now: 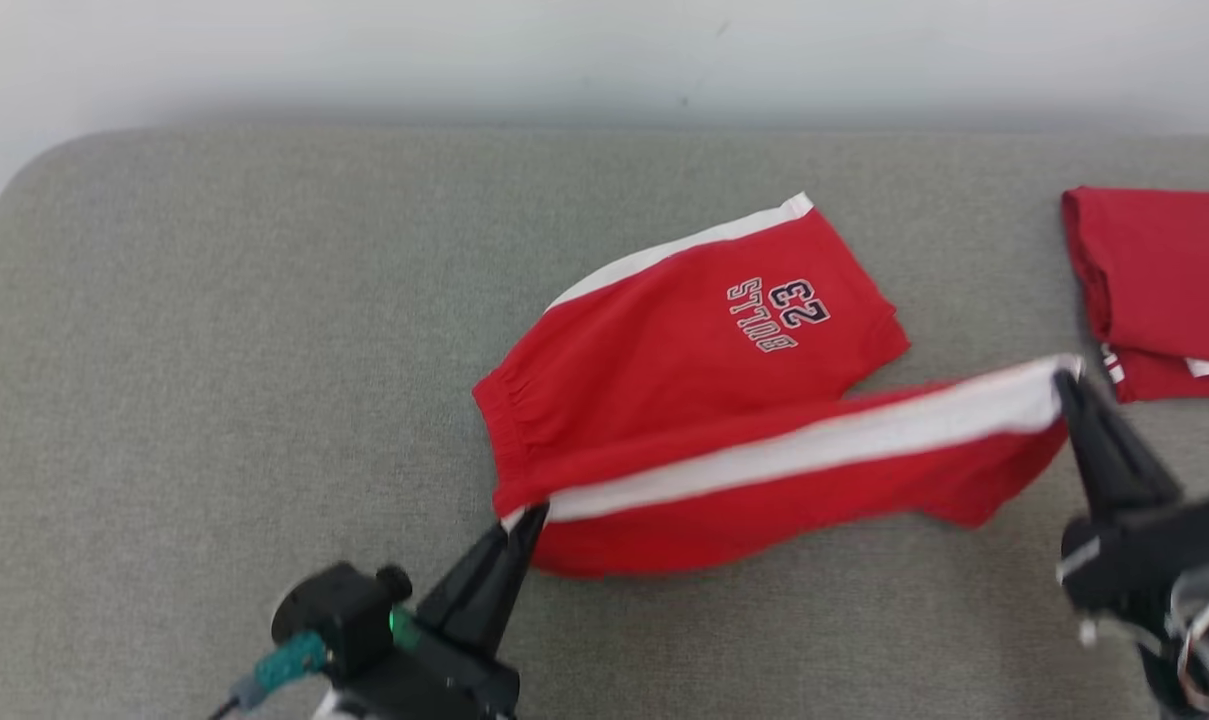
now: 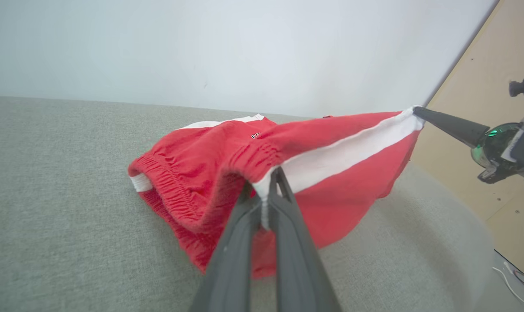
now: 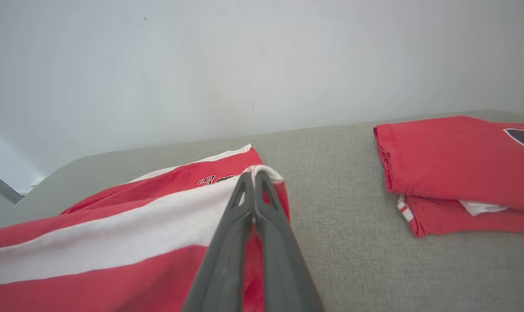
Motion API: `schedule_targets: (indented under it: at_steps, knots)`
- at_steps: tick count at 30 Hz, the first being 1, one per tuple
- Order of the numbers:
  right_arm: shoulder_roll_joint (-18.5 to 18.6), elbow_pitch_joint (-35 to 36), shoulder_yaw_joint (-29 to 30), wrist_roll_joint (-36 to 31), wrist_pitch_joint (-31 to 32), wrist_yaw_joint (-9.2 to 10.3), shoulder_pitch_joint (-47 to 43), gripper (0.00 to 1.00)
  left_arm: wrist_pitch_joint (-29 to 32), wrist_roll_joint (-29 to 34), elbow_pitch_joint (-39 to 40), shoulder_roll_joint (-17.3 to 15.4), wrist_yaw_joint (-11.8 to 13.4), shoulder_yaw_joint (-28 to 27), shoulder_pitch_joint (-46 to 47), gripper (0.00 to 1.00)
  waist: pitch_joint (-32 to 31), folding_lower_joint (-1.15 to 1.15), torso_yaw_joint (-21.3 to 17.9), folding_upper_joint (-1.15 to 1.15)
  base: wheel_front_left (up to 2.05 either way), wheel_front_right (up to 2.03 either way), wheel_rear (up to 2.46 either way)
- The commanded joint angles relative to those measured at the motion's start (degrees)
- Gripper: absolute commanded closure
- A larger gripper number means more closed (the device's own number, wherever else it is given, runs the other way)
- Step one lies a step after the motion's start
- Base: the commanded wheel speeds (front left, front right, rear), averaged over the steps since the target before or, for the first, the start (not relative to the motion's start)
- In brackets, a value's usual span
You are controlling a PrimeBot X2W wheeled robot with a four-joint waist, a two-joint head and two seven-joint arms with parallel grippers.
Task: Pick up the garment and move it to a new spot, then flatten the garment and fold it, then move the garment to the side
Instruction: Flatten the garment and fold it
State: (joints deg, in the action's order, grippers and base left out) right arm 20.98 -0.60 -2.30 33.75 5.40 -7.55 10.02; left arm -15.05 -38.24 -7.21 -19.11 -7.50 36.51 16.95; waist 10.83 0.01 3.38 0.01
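Red jersey shorts with white side stripes (image 1: 664, 370) are lying mid-way across the grey fabric-covered tabletop (image 1: 214, 350), far leg resting flat. Left end effector (image 1: 527, 515) is clenching the waistband corner; right end effector (image 1: 1064, 380) is clenching the same stripe's hem. Near leg is hanging taut between them, probably for folding over. Folded red garments (image 1: 1154, 280) are sitting well apart, rightward.

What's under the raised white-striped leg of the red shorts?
Grey fabric surface shows beneath the hanging edge of the red printed shorts, pinched taut by left gripper and right gripper. Directly below the draped cloth is hidden.
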Motion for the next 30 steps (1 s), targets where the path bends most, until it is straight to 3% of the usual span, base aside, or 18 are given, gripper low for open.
schedule_targets:
  at_steps: [1, 9, 19, 30]
  knots:
    - [0.3, -0.2, -0.2, -0.2, 0.1, 0.15, 1.3, 1.00, -0.2, -0.2, -0.3, 0.2, 0.1, 0.0, 0.9, 1.00, 1.7, -0.01, 1.0, -0.01, 0.00, 0.00, 0.00]
    - [1.8, -11.7, -4.8, -1.9, 1.8, 0.15, 19.3, 1.00, -0.2, -2.0, -4.8, 1.3, 0.0, 2.3, 11.2, 1.00, 7.7, -0.01, 3.3, -0.01, 0.00, 0.00, 0.00]
    - [1.6, -30.2, -10.7, -4.0, -0.7, 0.15, 39.1, 1.00, -0.2, -2.7, -12.0, 3.9, 0.1, 0.9, 21.2, 1.00, 13.6, -0.01, 6.0, -0.01, 0.00, 0.00, 0.00]
    - [0.5, -46.1, -15.5, -4.2, -4.8, 0.15, 51.2, 1.00, -0.2, -1.7, -17.4, 6.9, 0.1, 1.0, 26.2, 1.00, 16.5, -0.01, 7.9, -0.01, 0.00, 0.00, 0.00]
